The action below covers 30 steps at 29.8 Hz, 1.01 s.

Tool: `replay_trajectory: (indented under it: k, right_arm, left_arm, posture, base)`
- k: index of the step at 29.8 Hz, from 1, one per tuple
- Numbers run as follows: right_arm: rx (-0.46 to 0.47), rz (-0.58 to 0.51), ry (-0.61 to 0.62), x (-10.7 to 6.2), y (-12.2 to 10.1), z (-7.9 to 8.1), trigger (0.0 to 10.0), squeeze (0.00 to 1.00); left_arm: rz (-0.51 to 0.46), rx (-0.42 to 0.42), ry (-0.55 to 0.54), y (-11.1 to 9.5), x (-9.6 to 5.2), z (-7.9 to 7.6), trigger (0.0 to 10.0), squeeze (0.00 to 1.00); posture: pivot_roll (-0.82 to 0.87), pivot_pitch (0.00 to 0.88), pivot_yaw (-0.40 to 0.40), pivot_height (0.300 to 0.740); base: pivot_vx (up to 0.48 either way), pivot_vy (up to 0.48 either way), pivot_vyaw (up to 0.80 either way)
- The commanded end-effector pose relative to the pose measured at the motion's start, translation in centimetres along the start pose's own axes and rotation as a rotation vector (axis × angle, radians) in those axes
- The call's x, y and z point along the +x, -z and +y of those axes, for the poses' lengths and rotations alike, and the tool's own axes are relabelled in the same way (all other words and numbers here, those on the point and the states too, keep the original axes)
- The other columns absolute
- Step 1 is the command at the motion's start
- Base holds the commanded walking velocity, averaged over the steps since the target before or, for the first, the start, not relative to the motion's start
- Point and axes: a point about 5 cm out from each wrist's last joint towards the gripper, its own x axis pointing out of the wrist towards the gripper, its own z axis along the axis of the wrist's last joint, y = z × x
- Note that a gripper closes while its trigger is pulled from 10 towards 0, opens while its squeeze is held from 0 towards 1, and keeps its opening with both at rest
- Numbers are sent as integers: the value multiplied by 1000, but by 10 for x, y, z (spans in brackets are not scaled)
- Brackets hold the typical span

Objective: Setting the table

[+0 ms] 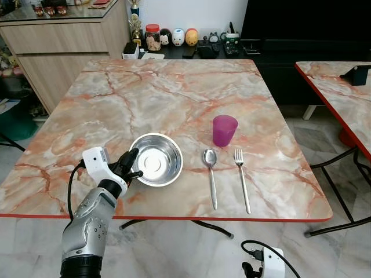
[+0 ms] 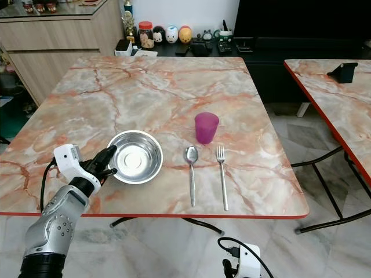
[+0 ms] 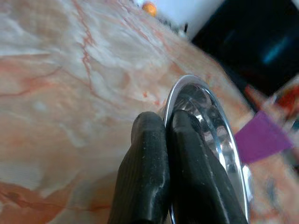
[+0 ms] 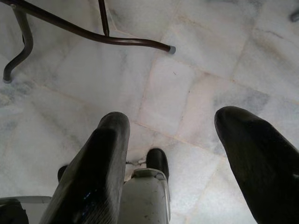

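Left gripper [image 1: 134,163] pinched on the near-left rim of the steel bowl [image 1: 156,158], which is held tilted over the marble worktop [image 1: 174,98]. Spoon [image 1: 210,174], fork [image 1: 242,176] and purple cup [image 1: 224,130] lie to its right. Right gripper [image 4: 187,140] hangs spread wide above the floor.

Left claw [image 2: 109,162] at the near-left rim of a steel bowl [image 2: 135,156] held over the marble desk [image 2: 145,92]. Beyond the bowl from the claw lie a spoon [image 2: 192,168], then a fork [image 2: 222,174]. Purple cup [image 2: 206,127] stands upright behind both.
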Motion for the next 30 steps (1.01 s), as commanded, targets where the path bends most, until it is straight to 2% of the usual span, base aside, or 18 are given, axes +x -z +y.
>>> replay_trajectory:
  k: [1, 6, 12, 13, 16, 20, 30]
  right_arm:
    - [-3, 6, -2, 0, 0, 0, 10000, 0]
    - [-5, 7, 0, 0, 0, -1, 10000, 0]
    - [-5, 5, 1, 0, 0, -2, 10000, 0]
    - [-1, 2, 3, 0, 0, -3, 10000, 0]
    - [0, 0, 6, 0, -1, -3, 10000, 0]
    - [6, -3, 7, 0, -1, -3, 10000, 0]
    - [-2, 2, 6, -1, 1, -3, 10000, 0]
  left_arm:
    - [-47, -34, 8, -10, 2, -4, 10000, 0]
    - [-100, -91, 2, -17, 3, -5, 10000, 0]
    - [-158, -142, 43, -28, 6, -15, 10000, 0]
    - [-174, -125, 82, -33, 8, -23, 10000, 0]
    - [-182, -105, 114, -35, 9, -30, 10000, 0]
    - [-178, -68, 124, -33, 8, -31, 10000, 0]
    - [-172, -50, 115, -30, 7, -30, 10000, 0]
  posture:
    - [38, 0, -16, 740]
    - [37, 0, -23, 740]
    - [34, 0, -26, 740]
    - [33, 0, -26, 740]
    - [34, 0, -28, 740]
    - [30, 0, -28, 740]
    - [29, 0, -27, 740]
  base:
    - [0, 0, 0]
    - [0, 0, 0]
    - [0, 0, 0]
    - [0, 0, 0]
    - [0, 0, 0]
    - [0, -77, 0]
    - [0, -472, 0]
